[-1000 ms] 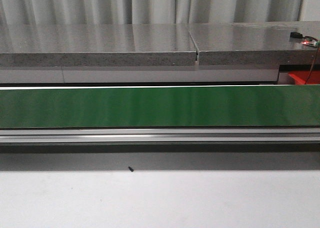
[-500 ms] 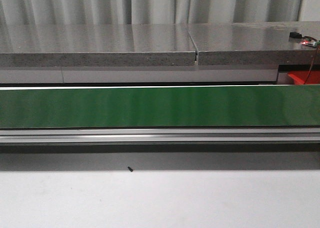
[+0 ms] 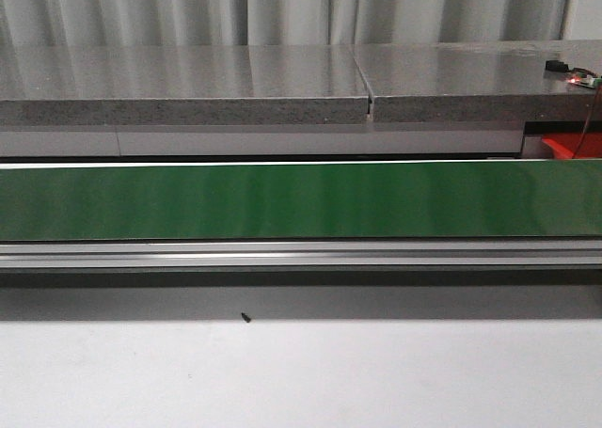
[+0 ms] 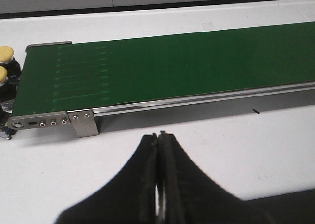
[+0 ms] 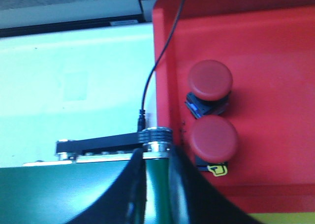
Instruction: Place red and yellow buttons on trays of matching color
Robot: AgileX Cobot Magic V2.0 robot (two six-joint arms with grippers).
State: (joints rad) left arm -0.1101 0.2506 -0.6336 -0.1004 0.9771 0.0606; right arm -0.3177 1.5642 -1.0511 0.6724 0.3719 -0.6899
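Two red buttons (image 5: 210,80) (image 5: 214,139) lie on the red tray (image 5: 275,51) in the right wrist view. My right gripper (image 5: 156,157) hovers over the end roller of the green belt (image 5: 74,194) beside that tray, open by a narrow gap with nothing between the fingers. A yellow strip (image 5: 288,219) shows past the red tray; I cannot tell if it is the yellow tray. In the left wrist view two yellow buttons (image 4: 6,53) (image 4: 2,75) sit at the belt's other end. My left gripper (image 4: 159,135) is shut and empty above the white table. The front view shows neither gripper.
The green conveyor belt (image 3: 301,200) spans the front view on its aluminium frame (image 3: 301,252), standing on the white table (image 3: 301,372). A grey stone counter (image 3: 188,89) runs behind it. The red tray's corner (image 3: 571,146) peeks out at far right. A black cable (image 5: 162,47) hangs over the tray's edge.
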